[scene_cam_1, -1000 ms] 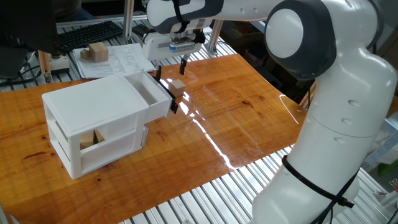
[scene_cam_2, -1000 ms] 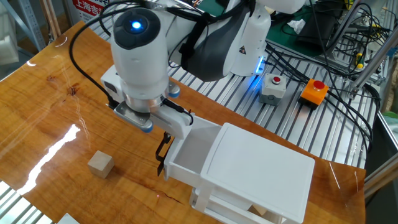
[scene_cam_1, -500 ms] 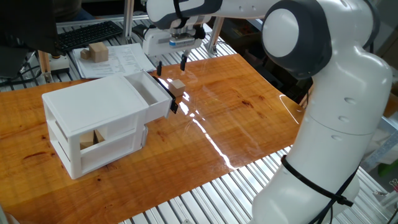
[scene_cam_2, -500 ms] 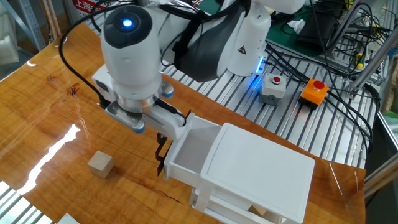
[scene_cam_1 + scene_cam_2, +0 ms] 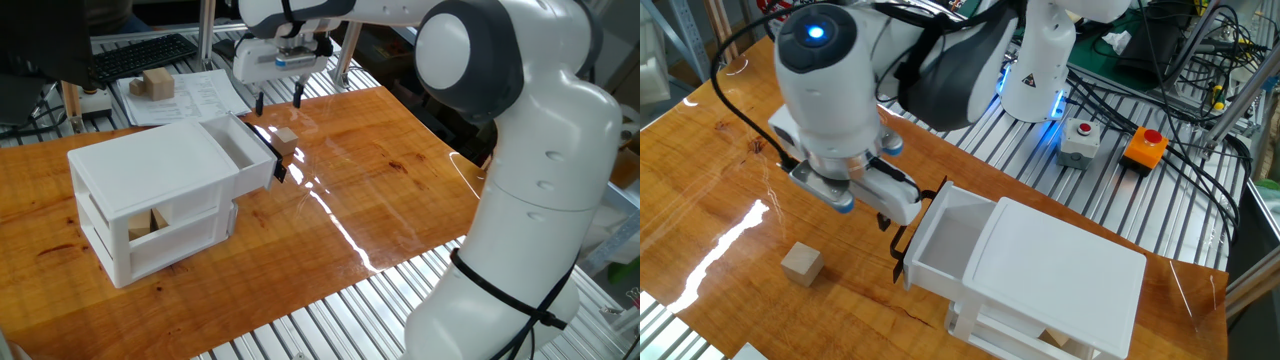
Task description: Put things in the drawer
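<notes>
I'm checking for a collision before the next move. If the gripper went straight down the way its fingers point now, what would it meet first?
Probably bare table. The open gripper points down near the black handle of the pulled-out drawer, with the small block close by. Depth is unclear, so one finger might clip the handle or block.

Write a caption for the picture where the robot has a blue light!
Open pincer hovers between the small block and the pulled-out, empty drawer.
</notes>
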You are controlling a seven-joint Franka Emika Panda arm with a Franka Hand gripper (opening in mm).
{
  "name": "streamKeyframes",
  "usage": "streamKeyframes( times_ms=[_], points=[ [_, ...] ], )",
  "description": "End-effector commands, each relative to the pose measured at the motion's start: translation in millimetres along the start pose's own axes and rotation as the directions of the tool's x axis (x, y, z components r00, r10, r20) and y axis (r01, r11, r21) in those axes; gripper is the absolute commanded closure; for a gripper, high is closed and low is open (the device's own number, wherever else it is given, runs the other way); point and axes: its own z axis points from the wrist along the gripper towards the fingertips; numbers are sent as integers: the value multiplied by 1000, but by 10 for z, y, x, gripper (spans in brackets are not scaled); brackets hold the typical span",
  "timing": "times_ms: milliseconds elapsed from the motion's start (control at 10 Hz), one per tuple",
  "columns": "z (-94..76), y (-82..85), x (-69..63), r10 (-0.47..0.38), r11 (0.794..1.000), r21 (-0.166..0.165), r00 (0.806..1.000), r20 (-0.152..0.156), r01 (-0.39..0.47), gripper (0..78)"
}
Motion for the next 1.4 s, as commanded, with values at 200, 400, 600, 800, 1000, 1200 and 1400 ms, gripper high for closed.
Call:
streamKeyframes(
  times_ms=[200,400,600,800,1000,1200,1400],
  points=[
    [-12,-5,-5,13,1000,-23,1000,-16,-13,1],
    [-12,-5,-5,68,997,-23,997,-46,-69,1],
    [-12,-5,-5,151,988,-15,986,-72,-152,1],
    [-12,-5,-5,205,978,-8,976,-78,-207,1],
    [-12,-5,-5,216,976,-13,974,-63,-217,1],
    [-12,-5,-5,179,983,-40,982,-54,-181,1],
    [-7,-16,-28,176,984,-33,984,-34,-177,1]
  ],
)
